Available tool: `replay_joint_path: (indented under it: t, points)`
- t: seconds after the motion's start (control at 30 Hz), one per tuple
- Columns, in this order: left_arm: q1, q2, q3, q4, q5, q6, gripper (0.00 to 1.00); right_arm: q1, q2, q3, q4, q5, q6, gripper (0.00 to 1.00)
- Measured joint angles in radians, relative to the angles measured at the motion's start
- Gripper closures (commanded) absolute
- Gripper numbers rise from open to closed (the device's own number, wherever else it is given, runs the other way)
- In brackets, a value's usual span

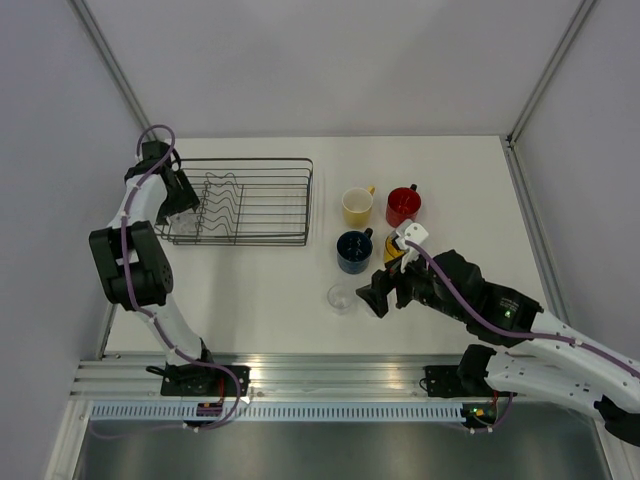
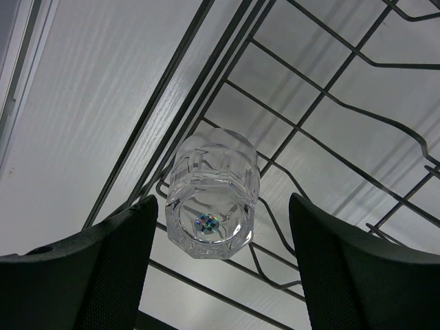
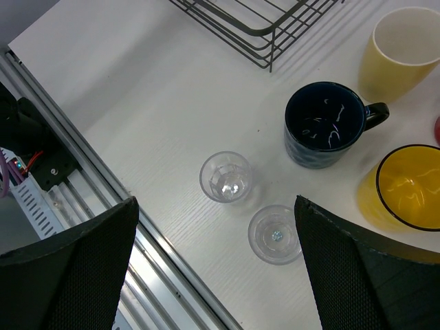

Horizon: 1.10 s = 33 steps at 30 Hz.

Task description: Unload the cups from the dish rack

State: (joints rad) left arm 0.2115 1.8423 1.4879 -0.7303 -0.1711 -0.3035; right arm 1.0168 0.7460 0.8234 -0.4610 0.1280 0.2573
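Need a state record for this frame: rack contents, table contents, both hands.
in rack: rack glass, near an edge of the dish rack
on table: cream mug, red mug, blue mug, yellow mug, table glass, second table glass
left hand: open, fingers either side of rack glass, not touching
right hand: open, empty, over the table glasses

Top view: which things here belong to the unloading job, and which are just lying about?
Job: dish rack; glass tumbler inside it; two unloaded tumblers; red mug; cream mug; blue mug; yellow mug.
Just there: metal rail; table.
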Motion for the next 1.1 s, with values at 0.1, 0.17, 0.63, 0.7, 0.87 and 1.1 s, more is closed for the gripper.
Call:
replay_joint_path:
  t: [0.1, 0.17, 0.63, 0.7, 0.87, 1.1]
  points:
    - [0.0, 0.013, 0.0, -0.002, 0.0, 0.0, 0.23, 0.0, -0.007, 0.0, 0.003, 0.0, 0.0, 0.02]
    - [0.0, 0.014, 0.0, -0.002, -0.001, 0.0, 0.23, 0.0, -0.011, 0.0, 0.005, 0.0, 0.0, 0.02]
    - [0.001, 0.042, 0.0, -0.003, -0.007, -0.002, 0.62, 0.0, -0.017, 0.0, 0.005, 0.0, 0.0, 0.02]
    - [0.001, 0.042, 0.0, -0.003, -0.006, -0.003, 0.76, 0.0, -0.017, 0.0, 0.005, 0.0, 0.0, 0.02]
    - [0.002, 0.038, 0.0, -0.004, -0.002, -0.002, 0.98, 0.0, -0.017, 0.0, 0.005, 0.001, 0.0, 0.02]
    - [0.002, -0.042, 0.0, -0.011, 0.017, -0.003, 0.98, 0.0, -0.025, 0.0, 0.006, 0.01, 0.0, 0.02]
